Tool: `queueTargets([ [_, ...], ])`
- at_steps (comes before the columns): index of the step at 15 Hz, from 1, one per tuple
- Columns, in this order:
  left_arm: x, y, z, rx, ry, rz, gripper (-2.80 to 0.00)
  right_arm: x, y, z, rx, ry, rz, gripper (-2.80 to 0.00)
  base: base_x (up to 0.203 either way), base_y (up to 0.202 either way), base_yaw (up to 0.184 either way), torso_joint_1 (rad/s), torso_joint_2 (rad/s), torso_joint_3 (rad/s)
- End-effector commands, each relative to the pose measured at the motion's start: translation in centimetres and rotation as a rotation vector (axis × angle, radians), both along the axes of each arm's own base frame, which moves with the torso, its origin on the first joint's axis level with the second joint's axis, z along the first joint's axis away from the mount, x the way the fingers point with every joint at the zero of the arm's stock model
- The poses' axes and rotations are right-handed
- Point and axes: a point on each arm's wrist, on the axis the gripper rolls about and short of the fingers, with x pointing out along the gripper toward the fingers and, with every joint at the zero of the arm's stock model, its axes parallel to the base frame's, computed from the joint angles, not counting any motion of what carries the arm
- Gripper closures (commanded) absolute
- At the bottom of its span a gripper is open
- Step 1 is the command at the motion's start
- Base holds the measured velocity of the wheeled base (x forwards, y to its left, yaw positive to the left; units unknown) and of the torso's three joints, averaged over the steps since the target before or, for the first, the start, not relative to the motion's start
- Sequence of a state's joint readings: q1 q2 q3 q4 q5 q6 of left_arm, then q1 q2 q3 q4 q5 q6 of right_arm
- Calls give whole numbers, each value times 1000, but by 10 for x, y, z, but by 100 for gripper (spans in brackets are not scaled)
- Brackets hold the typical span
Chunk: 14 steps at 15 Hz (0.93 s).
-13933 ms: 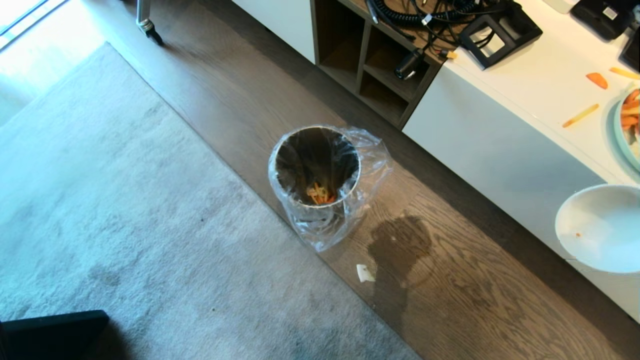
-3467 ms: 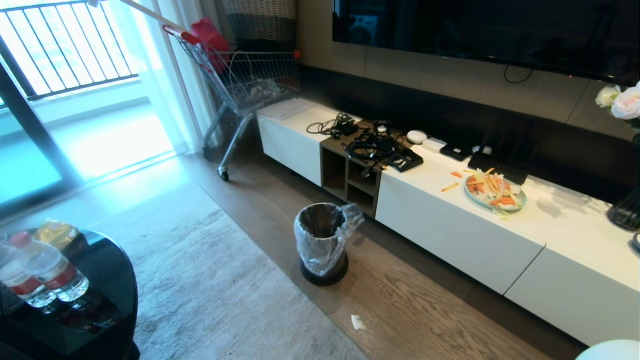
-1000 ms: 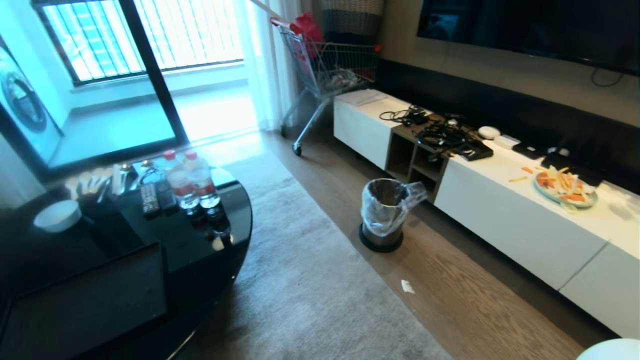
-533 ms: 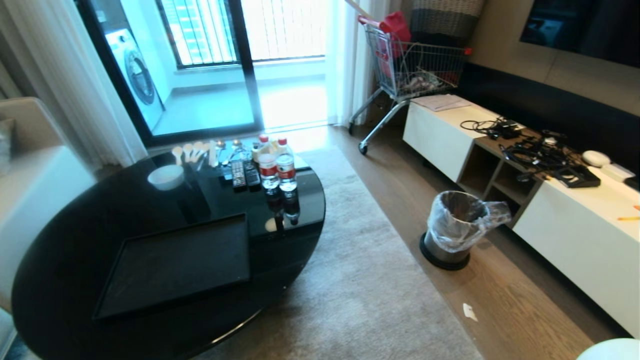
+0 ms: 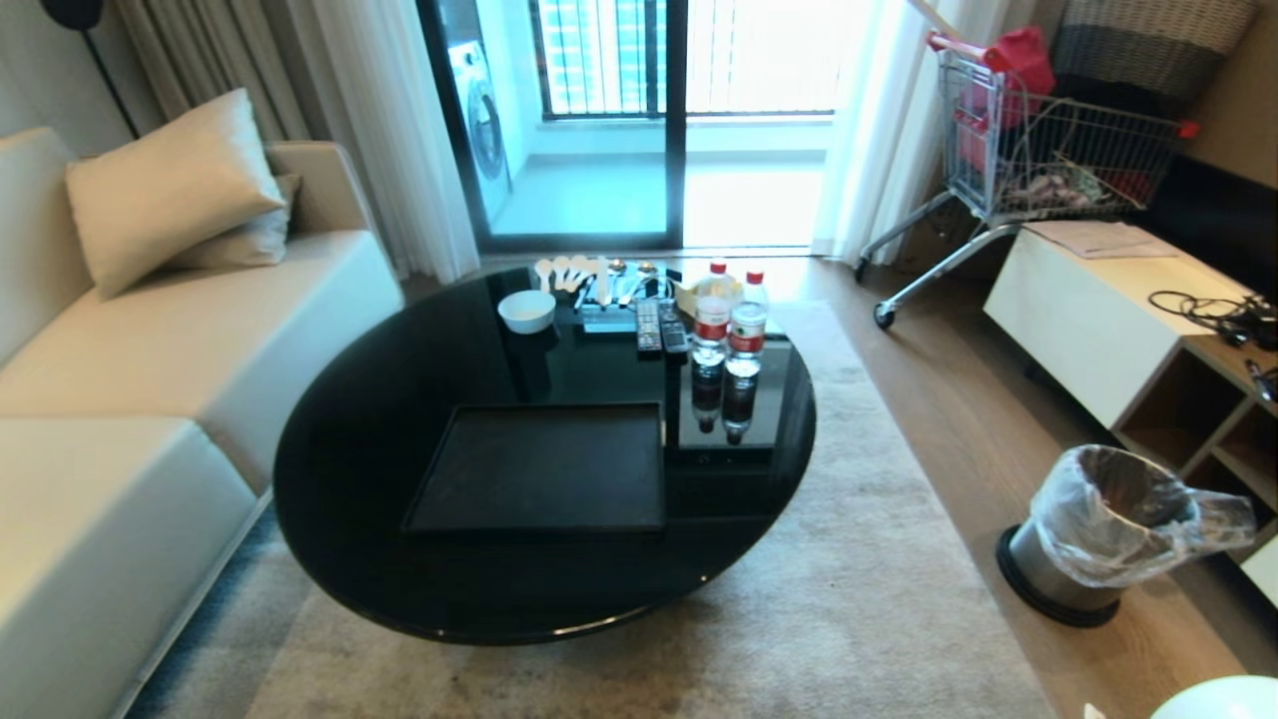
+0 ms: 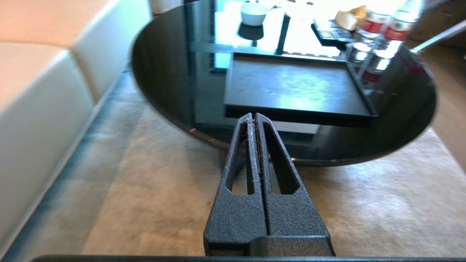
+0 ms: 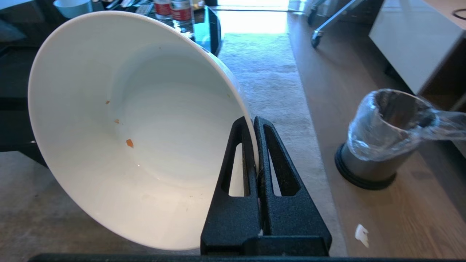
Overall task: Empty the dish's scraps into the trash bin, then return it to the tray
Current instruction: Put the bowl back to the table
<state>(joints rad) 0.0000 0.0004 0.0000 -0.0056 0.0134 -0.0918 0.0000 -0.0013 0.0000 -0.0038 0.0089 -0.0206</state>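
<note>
My right gripper [image 7: 253,120] is shut on the rim of the white dish [image 7: 138,127], which hangs tilted over the rug; only a few tiny orange specks [image 7: 129,143] of the scraps cling inside it. A sliver of the dish [image 5: 1218,699] shows at the head view's lower right corner. The black tray [image 5: 544,469] lies bare on the round black glass table [image 5: 369,439], also seen as the tray [image 6: 295,87] ahead of my left gripper [image 6: 252,117], which is shut on nothing above the rug. The bag-lined trash bin [image 5: 1108,534] stands on the wood floor to the right, the bin [image 7: 382,142] beside the dish.
A cream sofa [image 5: 150,340] runs along the left. On the table's far side sit a small white bowl [image 5: 526,311], two water bottles [image 5: 729,320], remotes and spoons. A shopping cart [image 5: 1038,150] and a white cabinet [image 5: 1088,310] stand at the right. A white scrap [image 7: 361,233] lies on the floor.
The whole head view has swung left: the cabinet and bin slid to the right edge, and the table with the tray came to the centre with the sofa now showing. Both arms moved sideways, and the right one also came down.
</note>
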Motion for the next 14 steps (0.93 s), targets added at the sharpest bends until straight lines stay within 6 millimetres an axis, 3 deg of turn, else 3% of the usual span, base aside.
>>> queueTargets([
  [1,0,0,0,0,-1,0,0,0,0,0,-1,0,0,0,1,-7,168,0,5,5],
  [6,0,0,0,0,-1,0,0,0,0,0,2,1,0,0,0,-8,144,4,2,3],
  [14,0,0,0,0,-1,0,0,0,0,0,2,1,0,0,0,0,0,0,0,0],
])
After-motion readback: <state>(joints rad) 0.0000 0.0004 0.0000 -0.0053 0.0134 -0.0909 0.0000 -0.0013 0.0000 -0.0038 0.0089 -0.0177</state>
